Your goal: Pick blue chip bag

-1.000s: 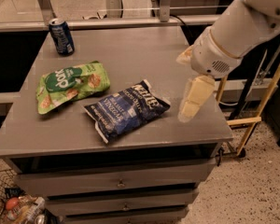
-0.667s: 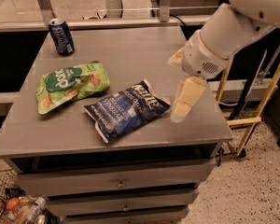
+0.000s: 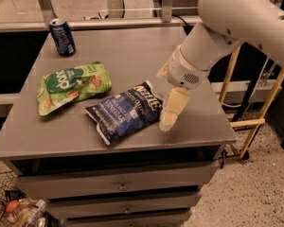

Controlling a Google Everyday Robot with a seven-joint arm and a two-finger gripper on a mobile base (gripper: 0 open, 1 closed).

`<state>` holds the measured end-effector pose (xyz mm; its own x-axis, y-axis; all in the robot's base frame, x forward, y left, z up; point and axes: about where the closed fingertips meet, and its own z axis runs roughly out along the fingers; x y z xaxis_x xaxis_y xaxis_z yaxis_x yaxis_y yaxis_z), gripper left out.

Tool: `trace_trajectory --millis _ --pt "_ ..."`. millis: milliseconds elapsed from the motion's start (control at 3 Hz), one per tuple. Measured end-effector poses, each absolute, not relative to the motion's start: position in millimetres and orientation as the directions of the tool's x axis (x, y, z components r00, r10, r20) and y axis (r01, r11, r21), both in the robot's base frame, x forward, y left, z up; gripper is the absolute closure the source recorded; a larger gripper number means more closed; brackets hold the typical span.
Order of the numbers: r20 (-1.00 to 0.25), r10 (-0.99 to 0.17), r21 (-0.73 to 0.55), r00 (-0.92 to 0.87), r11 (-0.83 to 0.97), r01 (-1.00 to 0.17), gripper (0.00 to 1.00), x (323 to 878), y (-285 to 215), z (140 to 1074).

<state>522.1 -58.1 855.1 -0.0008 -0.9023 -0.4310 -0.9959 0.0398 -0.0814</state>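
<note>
The blue chip bag (image 3: pixel 124 112), dark navy with white lettering, lies flat on the grey table (image 3: pixel 132 51) near its front edge, tilted with one end towards the back right. My gripper (image 3: pixel 169 118) hangs down from the white arm (image 3: pixel 236 18) just right of the bag's right end, close above the table top. It holds nothing that I can see.
A light green snack bag (image 3: pixel 71 85) lies left of the blue bag. A blue soda can (image 3: pixel 62 37) stands at the table's back left corner. Drawers run below the table top. A wire basket (image 3: pixel 9 207) sits on the floor at the lower left, a wooden frame (image 3: pixel 248 122) to the right.
My arm and gripper have moved left, from beside the table's right edge to right next to the blue bag's right end. The bags and the can have not moved.
</note>
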Motion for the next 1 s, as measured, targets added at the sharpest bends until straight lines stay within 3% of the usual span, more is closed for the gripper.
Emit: trace_trajectory --millis 667,1000 --pt "-0.417 -0.909 -0.031 -0.013 0.029 -0.999 0.5 526 -48 828" --pt "-0.434 -0.901 -0.077 -0.006 0.044 -0.996 0.72 533 -54 846"
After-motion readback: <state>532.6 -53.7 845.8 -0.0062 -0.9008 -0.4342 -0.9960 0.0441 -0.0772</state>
